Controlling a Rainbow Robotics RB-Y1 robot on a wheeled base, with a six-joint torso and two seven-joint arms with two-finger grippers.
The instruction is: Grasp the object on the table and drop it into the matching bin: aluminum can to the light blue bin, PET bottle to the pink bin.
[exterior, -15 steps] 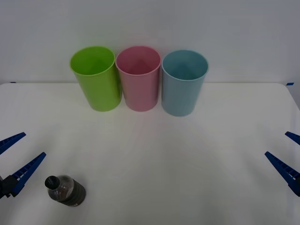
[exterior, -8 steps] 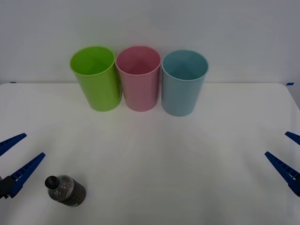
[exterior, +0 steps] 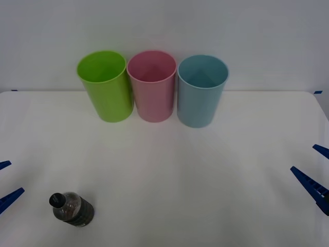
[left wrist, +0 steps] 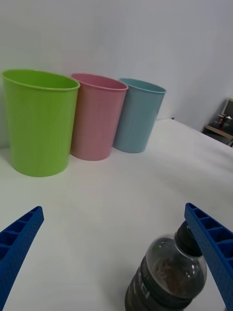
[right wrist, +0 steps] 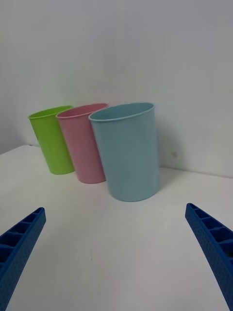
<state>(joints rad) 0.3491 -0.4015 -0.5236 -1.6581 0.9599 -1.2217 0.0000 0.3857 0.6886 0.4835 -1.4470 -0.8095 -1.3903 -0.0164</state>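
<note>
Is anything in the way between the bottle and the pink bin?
No. The bottle stands near the table's front left, the pink bin at the back, and only bare tabletop lies between them. The open left end effector is moving beside the bottle.

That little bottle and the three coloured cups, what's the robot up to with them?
It is sorting. The small PET bottle stands upright on the white table, untouched, and belongs in the pink bin, the middle of three at the back between a lime green bin and the light blue bin. The left gripper is open beside the bottle, not yet around it. The right gripper waits open at the table's other side.
</note>
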